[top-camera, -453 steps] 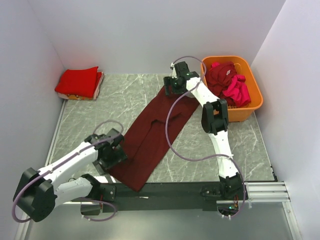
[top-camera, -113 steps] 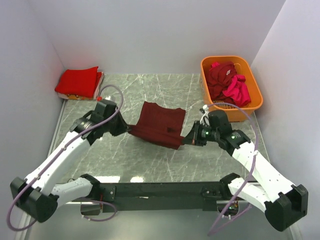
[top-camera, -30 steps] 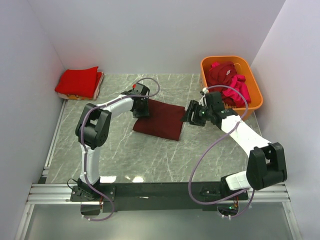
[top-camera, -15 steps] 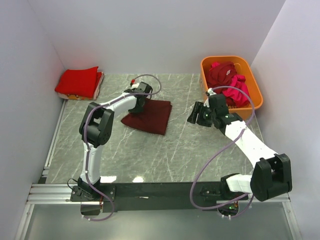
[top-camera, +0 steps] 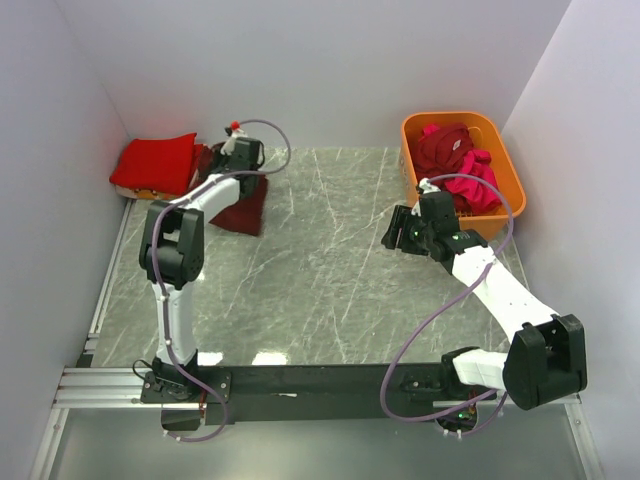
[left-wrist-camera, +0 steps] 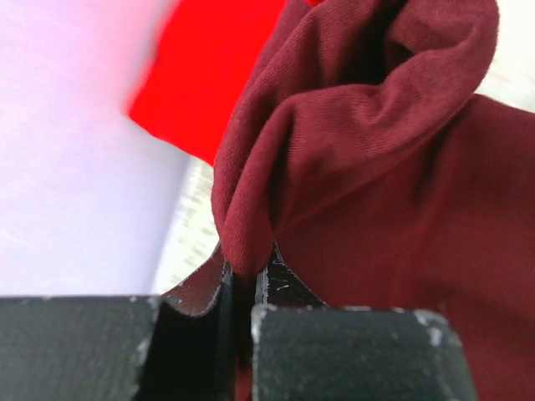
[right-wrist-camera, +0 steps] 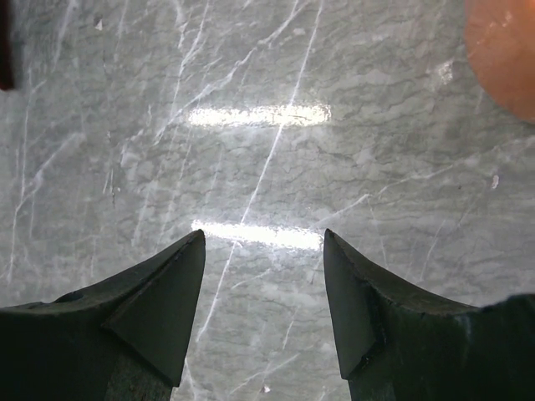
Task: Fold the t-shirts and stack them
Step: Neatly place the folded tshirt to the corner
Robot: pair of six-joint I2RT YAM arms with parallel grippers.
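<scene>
My left gripper (top-camera: 230,170) is shut on a bunched fold of the folded dark maroon t-shirt (top-camera: 242,211), at the back left of the table. In the left wrist view the maroon t-shirt (left-wrist-camera: 401,209) wells up from between the closed gripper (left-wrist-camera: 246,271), with the bright red t-shirt (left-wrist-camera: 217,75) just beyond it. That folded red t-shirt (top-camera: 158,163) lies in the back left corner. My right gripper (top-camera: 393,232) hangs open over bare marble at mid right, its gripper (right-wrist-camera: 263,242) holding nothing.
An orange basket (top-camera: 450,117) stands at the back right with a maroon shirt (top-camera: 440,150) and a magenta-pink shirt (top-camera: 476,182) heaped inside; its corner (right-wrist-camera: 501,50) shows in the right wrist view. White walls close in the left, back and right sides.
My left gripper has closed on the maroon t-shirt and dragged it left and back, from the table's middle to beside the red t-shirt. The right gripper drew back slightly to the right.
</scene>
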